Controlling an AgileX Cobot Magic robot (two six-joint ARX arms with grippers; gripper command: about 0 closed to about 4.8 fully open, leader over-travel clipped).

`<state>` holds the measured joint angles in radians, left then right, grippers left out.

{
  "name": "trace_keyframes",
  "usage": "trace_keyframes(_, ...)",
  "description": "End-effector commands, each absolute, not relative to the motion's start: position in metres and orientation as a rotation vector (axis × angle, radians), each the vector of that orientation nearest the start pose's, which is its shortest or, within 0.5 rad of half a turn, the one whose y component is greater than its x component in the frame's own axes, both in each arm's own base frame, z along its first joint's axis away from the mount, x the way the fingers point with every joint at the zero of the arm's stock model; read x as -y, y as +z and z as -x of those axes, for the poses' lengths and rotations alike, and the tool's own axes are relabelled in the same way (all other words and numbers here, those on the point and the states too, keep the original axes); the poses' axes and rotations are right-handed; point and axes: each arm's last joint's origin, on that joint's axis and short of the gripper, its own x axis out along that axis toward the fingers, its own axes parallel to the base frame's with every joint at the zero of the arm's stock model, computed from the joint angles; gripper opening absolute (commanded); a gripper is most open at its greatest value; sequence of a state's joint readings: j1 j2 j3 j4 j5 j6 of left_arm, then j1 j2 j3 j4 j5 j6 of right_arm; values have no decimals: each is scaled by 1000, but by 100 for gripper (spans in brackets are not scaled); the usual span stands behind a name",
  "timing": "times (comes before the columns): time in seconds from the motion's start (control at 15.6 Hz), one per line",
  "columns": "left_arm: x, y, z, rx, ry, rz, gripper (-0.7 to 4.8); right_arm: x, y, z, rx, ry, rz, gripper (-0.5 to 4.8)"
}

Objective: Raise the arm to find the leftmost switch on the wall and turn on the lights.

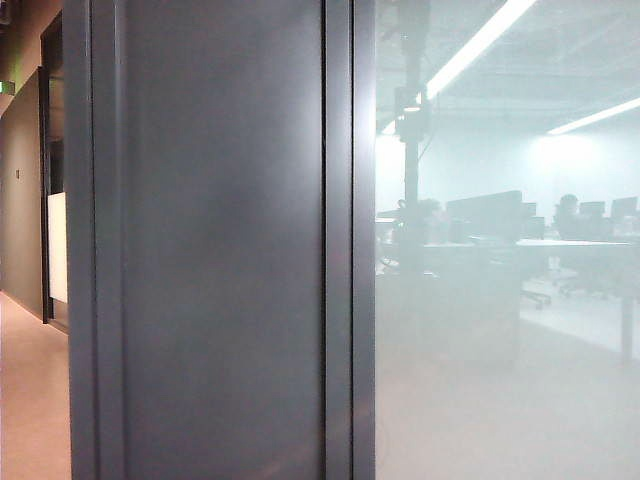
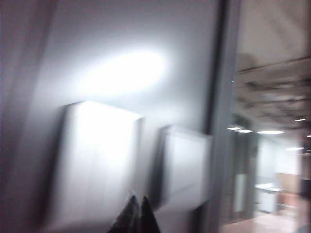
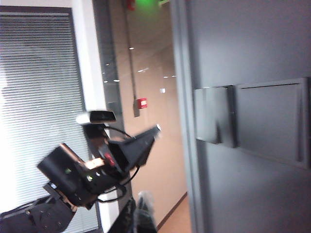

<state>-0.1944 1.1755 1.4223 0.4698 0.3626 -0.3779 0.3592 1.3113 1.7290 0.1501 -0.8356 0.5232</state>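
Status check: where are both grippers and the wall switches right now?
Left gripper shut, tips just short of the wall switches. Right gripper shut, hanging back. Nothing between left tips and plates; view blurred.

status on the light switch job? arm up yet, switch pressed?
Done: the left arm is raised; its left gripper, fingertips together, points at two blurred pale wall switch plates. The right wrist view shows that black arm beside the grey panel. In hand: closing on the plates. Left: no contact visible, press not yet made. The right gripper is unclear.

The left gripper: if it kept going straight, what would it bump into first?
Probably the bigger switch plate on the grey wall. The left gripper points at its lower edge, though the picture is blurry, so depth is unclear.
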Motion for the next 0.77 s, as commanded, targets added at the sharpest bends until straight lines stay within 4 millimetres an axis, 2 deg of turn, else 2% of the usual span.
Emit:
trace_keyframes(0.06,55,544,-218,648,-710,263,-6,-102,562,-199,270,1316,-296,-1)
trace_keyframes(0.51,61,532,-246,578,-623,262,-6,-102,564,-195,284,1334,-287,-1)
trace_keyframes(0.77,62,528,-254,551,-608,264,-6,-102,564,-195,285,1336,-286,-1)
